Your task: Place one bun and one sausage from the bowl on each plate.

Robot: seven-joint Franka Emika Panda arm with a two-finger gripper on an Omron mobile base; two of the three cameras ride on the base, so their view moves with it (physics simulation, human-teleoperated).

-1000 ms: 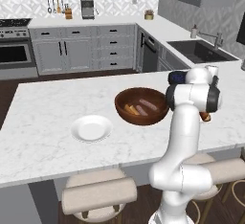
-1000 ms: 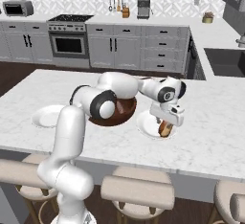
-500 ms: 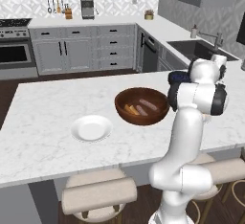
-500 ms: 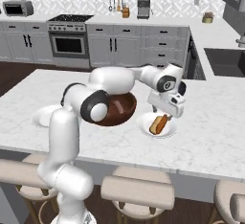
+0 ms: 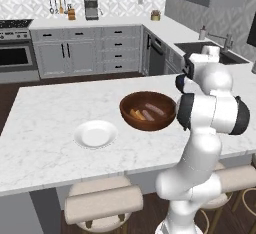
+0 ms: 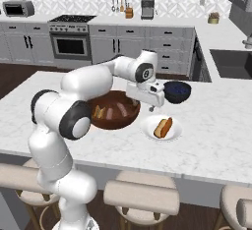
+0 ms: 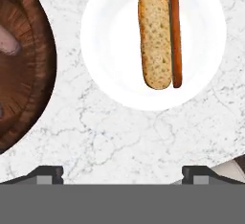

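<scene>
The bun [image 7: 155,39] and sausage [image 7: 175,31] lay side by side, touching, on the near plate [image 7: 112,70], just beside the bowl [image 6: 114,111]. A second earlier the end effector [image 6: 151,107] had been low over that plate and nearly closed; it had since let go, spread wide and risen, empty, above the counter [image 7: 143,137]. That plate looked served. The other plate [image 5: 96,134] sat bare beyond the bowl, which held more buns and sausages [image 5: 149,112], so roughly half the task remained.
</scene>
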